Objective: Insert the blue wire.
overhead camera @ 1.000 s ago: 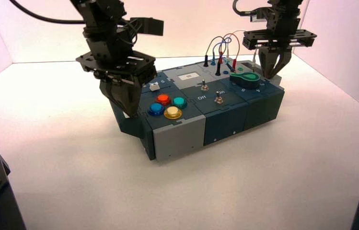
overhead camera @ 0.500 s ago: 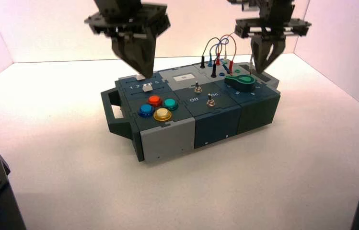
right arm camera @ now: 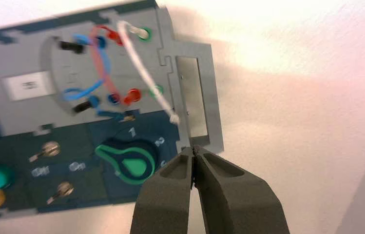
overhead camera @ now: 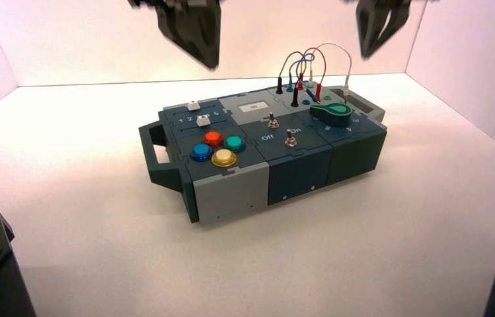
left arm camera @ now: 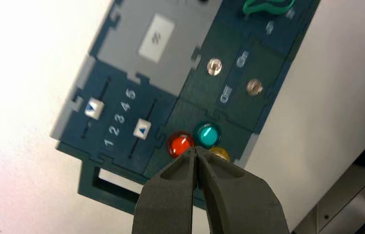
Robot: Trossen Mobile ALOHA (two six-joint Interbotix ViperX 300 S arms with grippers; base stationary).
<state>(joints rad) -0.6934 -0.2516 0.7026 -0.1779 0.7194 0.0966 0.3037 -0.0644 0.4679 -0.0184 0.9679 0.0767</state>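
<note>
Blue wire [right arm camera: 85,90] arches over the grey socket panel [right arm camera: 73,105] at the upper left of the right wrist view, among a red wire [right arm camera: 103,68] and a white wire [right arm camera: 144,73]; one blue plug lies loose at the panel's lower edge, not in a socket. Neither gripper touches it. In the high view the right gripper [overhead camera: 378,33] hangs at the top right of the frame, well above the box [overhead camera: 264,152], its fingers pressed together and holding nothing. The left gripper [overhead camera: 195,30] hangs at the top left, also pressed together and empty. Below the right gripper in its wrist view sit the green knob [right arm camera: 129,163] and the grey handle [right arm camera: 195,95]. The left wrist view shows two white sliders [left arm camera: 94,108], the red button [left arm camera: 180,144] and the teal button [left arm camera: 206,135].
</note>
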